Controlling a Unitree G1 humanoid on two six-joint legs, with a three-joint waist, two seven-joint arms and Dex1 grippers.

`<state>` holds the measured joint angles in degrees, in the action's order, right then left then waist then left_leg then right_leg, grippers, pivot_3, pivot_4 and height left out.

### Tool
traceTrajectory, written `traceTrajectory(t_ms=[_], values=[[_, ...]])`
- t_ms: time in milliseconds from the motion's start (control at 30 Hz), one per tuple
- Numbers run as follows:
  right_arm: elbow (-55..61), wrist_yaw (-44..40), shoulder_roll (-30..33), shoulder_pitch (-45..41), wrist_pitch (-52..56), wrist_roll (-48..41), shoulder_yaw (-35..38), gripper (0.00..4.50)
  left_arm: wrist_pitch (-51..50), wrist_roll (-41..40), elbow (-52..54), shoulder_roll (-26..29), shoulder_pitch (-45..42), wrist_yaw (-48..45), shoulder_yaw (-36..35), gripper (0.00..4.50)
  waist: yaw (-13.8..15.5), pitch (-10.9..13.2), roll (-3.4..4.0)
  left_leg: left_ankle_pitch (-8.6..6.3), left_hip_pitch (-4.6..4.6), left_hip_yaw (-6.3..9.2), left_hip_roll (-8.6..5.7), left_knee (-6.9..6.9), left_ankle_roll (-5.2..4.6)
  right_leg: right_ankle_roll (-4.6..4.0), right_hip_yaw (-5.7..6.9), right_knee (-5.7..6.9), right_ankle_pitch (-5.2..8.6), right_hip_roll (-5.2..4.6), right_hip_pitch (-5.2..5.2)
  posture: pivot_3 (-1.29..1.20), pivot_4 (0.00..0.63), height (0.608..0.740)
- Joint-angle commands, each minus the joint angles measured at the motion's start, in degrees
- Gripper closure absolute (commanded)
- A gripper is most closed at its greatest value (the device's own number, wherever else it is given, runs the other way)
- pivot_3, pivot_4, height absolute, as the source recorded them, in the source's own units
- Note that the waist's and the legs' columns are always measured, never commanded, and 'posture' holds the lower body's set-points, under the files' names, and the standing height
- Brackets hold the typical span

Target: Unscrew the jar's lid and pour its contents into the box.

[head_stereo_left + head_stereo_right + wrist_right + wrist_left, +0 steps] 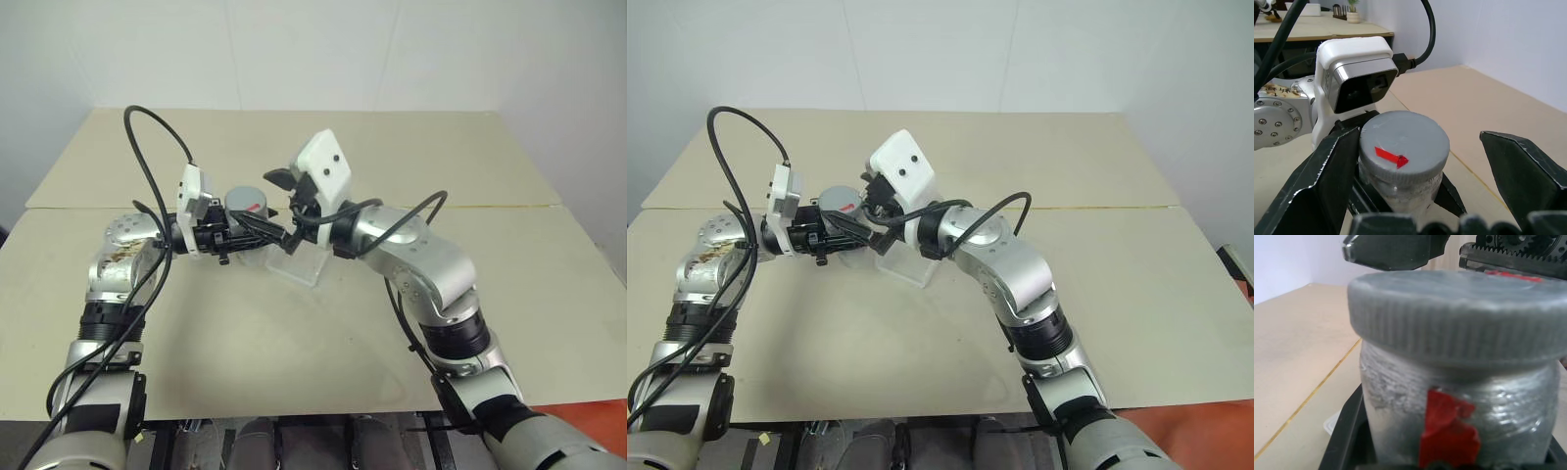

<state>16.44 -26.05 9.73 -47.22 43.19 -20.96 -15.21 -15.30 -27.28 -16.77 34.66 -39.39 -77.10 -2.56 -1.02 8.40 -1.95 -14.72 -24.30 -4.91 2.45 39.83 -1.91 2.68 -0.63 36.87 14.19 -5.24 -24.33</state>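
Observation:
My left gripper (247,233) is shut on the jar (1459,406), a silvery cylinder with a red label patch, and holds it upright above the table. The grey ribbed lid (1403,142) is on the jar, with a red mark on its top. My right gripper (1422,169) is open, its fingers (1327,181) standing one on each side of the lid; one is close beside the rim and the other well apart. The clear box (296,262) sits on the table just below and to the right of the jar. The contents are hidden inside the jar.
The beige table (294,343) is made of two boards joined at a seam (509,206). Black cables (147,157) loop up from the left wrist, and another cable (421,206) arcs over the right forearm.

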Motion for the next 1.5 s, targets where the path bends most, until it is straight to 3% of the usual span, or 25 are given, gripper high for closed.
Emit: traceTrajectory(t_ms=[33,600,800,1067,1500], values=[[0.63,1.36,2.48,0.66,-0.74,1.46,4.65,0.05,-0.08,-2.31,2.89,1.91,0.79,-1.09,-2.95,2.56,-0.03,0.0,0.0,0.0,0.0,0.01,0.0,0.0,0.0,0.0,0.0,0.0,0.0,0.0,0.0,0.0,0.15,0.74],[1.9,0.8,4.09,1.57,-0.78,0.76,6.28,0.05,-0.86,-2.67,4.17,2.35,1.88,-0.88,-3.41,2.56,0.04,0.0,0.0,-0.01,0.0,-0.03,0.01,0.0,-0.02,0.0,0.01,-0.02,0.0,0.0,0.01,0.0,0.15,0.74],[5.84,-4.7,3.53,1.37,-0.64,-6.81,8.45,0.05,1.69,-0.33,-2.2,-0.26,-2.31,0.61,-2.06,2.56,0.18,0.0,0.0,-0.03,0.0,0.0,-0.01,-0.01,-0.05,0.0,0.02,-0.05,0.0,0.0,0.03,0.0,0.15,0.74],[-2.45,1.38,-2.74,-3.71,-2.43,1.18,2.23,0.05,3.98,0.95,-6.16,-3.07,-5.37,-0.87,-0.56,2.56,-0.19,0.0,0.0,0.01,0.02,-0.08,0.0,0.0,0.02,0.0,0.01,0.03,0.0,0.04,0.0,0.0,0.15,0.74],[-7.94,2.11,-5.63,-6.2,-4.95,6.4,1.32,0.05,5.02,1.62,-7.42,-3.51,-6.01,-1.65,-0.71,2.56,-0.15,0.0,0.0,0.06,-0.01,-0.11,-0.02,0.0,0.1,0.0,0.02,0.0,0.0,0.0,0.0,0.0,0.15,0.74]])
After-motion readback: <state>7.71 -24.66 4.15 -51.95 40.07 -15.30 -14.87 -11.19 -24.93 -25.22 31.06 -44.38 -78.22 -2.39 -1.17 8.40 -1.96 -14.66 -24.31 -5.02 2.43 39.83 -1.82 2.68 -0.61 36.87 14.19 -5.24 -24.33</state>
